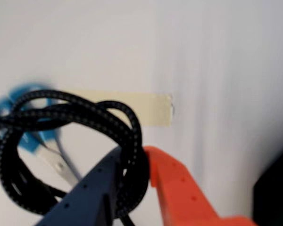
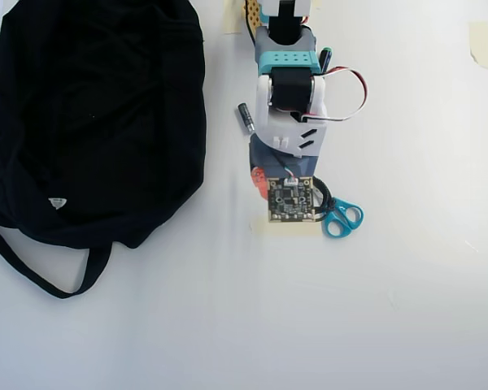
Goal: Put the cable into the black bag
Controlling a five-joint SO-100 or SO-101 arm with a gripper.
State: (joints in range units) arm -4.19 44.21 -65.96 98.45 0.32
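— Gripping anything?
— Yes: my hand [image 1: 132, 165] is clenched on the cable [image 1: 61, 117], its coil lifted over blue-handled scissors [image 1: 33, 136] in the wrist view.
— And the bag?
— Overhead, the black bag [image 2: 89, 114] lies far left on the white surface [image 2: 407, 284], well apart from my arm.

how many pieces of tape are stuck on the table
3: one beige strip beside the coiled black braided cable, one at the overhead view's top edge, one top right. The arm may hide more.
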